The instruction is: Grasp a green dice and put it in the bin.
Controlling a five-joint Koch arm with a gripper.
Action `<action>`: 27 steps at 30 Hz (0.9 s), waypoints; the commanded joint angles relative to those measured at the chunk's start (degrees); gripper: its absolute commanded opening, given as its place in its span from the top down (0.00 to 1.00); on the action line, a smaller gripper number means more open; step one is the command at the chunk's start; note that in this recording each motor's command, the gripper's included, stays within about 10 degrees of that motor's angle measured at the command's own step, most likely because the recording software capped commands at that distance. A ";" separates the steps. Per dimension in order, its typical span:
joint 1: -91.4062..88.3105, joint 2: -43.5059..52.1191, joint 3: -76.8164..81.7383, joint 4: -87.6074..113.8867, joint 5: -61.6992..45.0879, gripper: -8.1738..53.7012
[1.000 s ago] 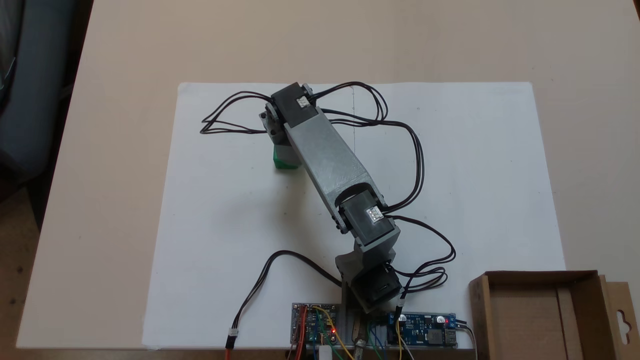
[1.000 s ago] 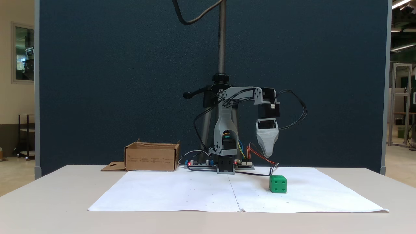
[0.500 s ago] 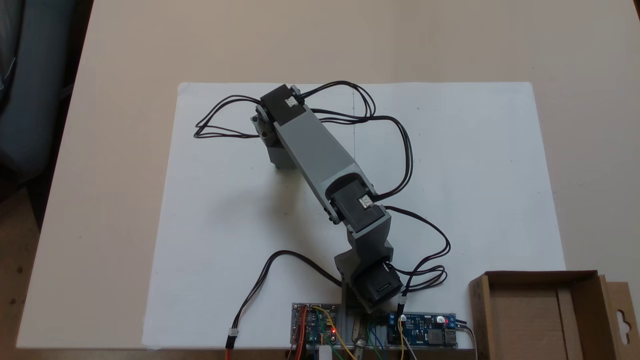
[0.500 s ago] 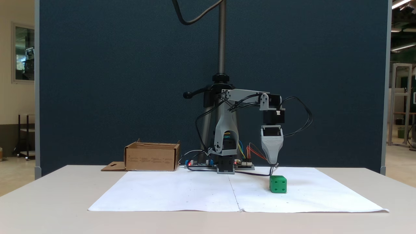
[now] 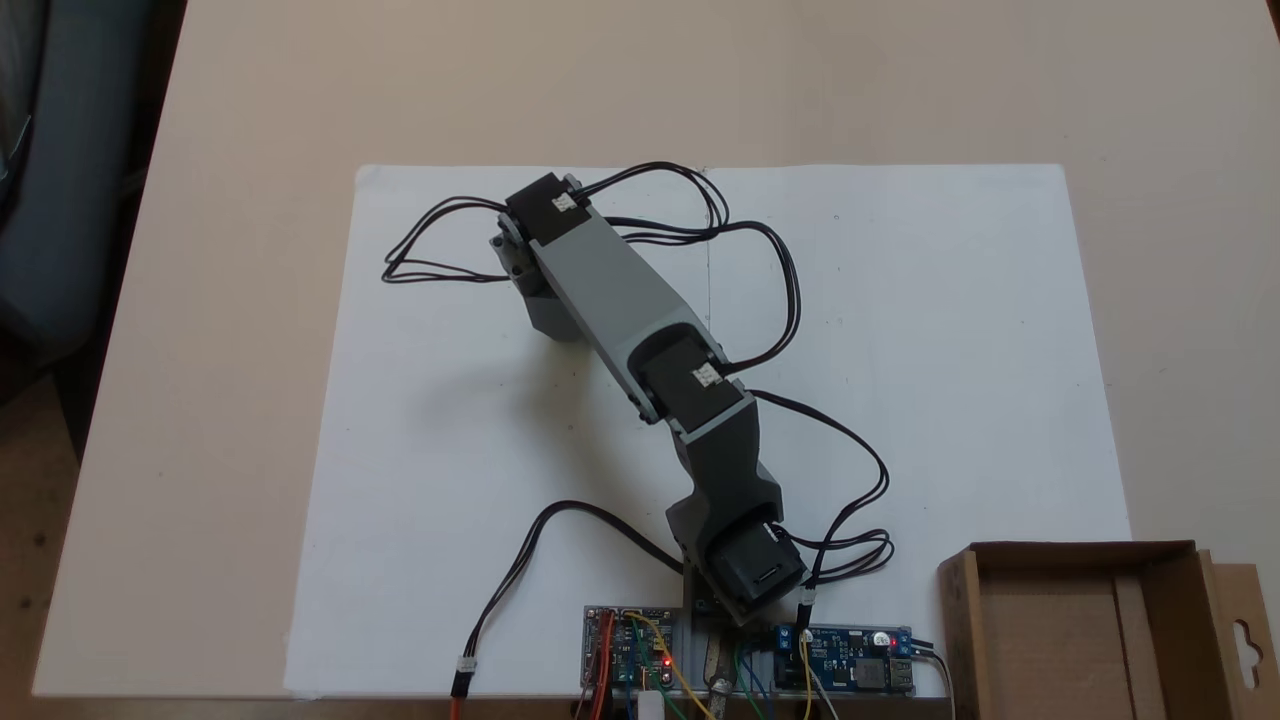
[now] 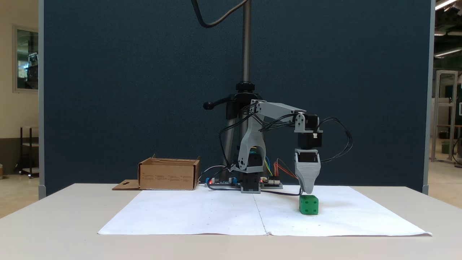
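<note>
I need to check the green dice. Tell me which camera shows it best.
The fixed view from the table's front: the green dice sits unobstructed on the paper below the claw. In the top-down fixed view the arm covers it.

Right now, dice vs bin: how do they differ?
The dice is small, bright green and solid; the bin is far larger, brown cardboard and open-topped. The dice sits on the white paper right under the tool; the bin stands on the paper's corner. Both rest on the table.
</note>
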 commanded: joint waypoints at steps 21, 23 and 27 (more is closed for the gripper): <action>-0.26 -7.12 -1.93 -4.13 5.01 0.18; -0.18 -7.38 -1.93 -4.31 5.01 0.18; -0.26 -8.17 -1.93 -4.92 5.01 0.18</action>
